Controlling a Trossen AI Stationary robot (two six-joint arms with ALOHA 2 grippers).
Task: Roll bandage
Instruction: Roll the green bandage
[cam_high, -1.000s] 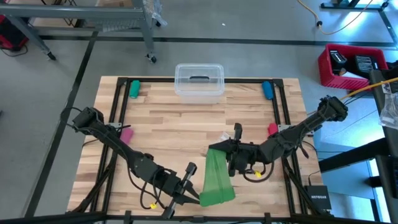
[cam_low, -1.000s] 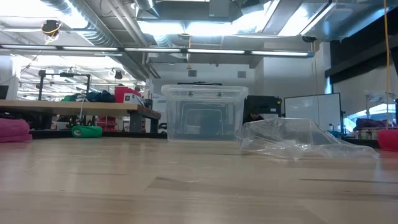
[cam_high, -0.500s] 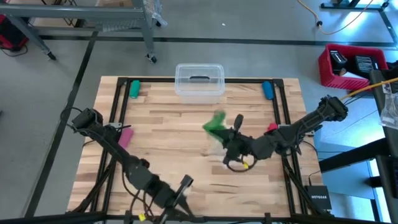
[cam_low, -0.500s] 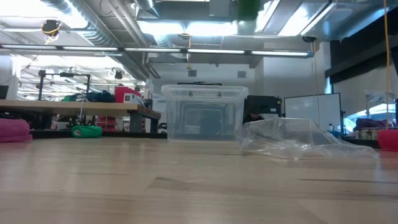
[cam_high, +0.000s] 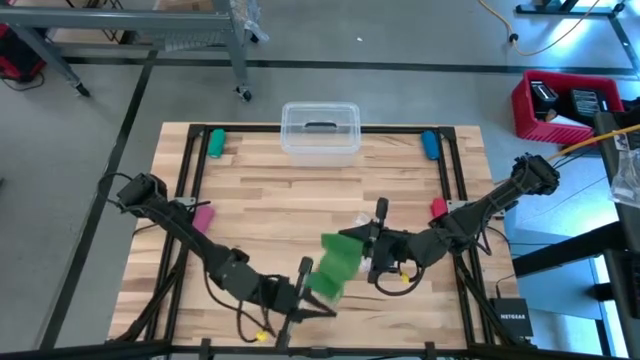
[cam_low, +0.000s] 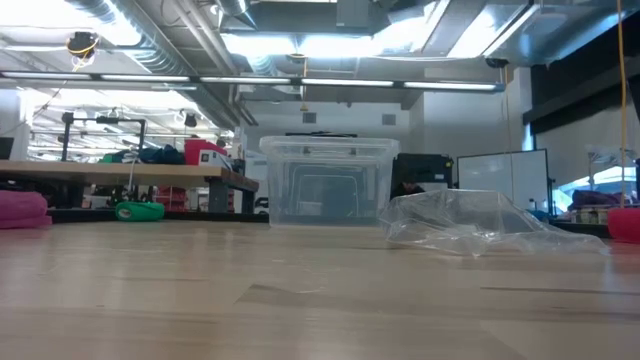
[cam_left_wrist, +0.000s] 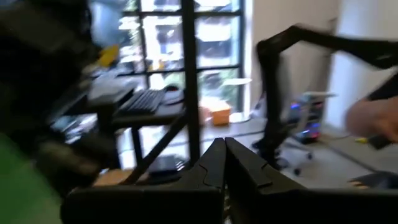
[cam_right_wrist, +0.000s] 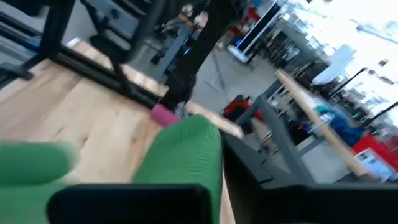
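High view gives us the governing relation: the bandage (cam_high: 338, 266) hangs as a slack green strip between the two grippers, its long axis running from the near table edge on the left obliquely up toward the table centre on the right.

Nearest the front edge we find the left gripper (cam_high: 300, 303), fingers pressed together. In the left wrist view those fingers (cam_left_wrist: 211, 165) meet at a closed point with no fabric visible between them, and a green blur sits off to one side. We judge that this gripper lies just beside the strip's lower end, not on it.

Farther in, the right gripper (cam_high: 372, 252) sits at the strip's upper end. In the right wrist view the green fabric (cam_right_wrist: 183, 152) drapes directly over the gripper's dark finger (cam_right_wrist: 124, 202). We cannot tell whether its fingers are parted or clamped on the cloth.

We judge the right arm nearer to the strip, so the coming move depends on it.

Beyond both, the clear bin (cam_high: 320, 130) stands at the far edge of the table (cam_high: 260, 200), well apart.
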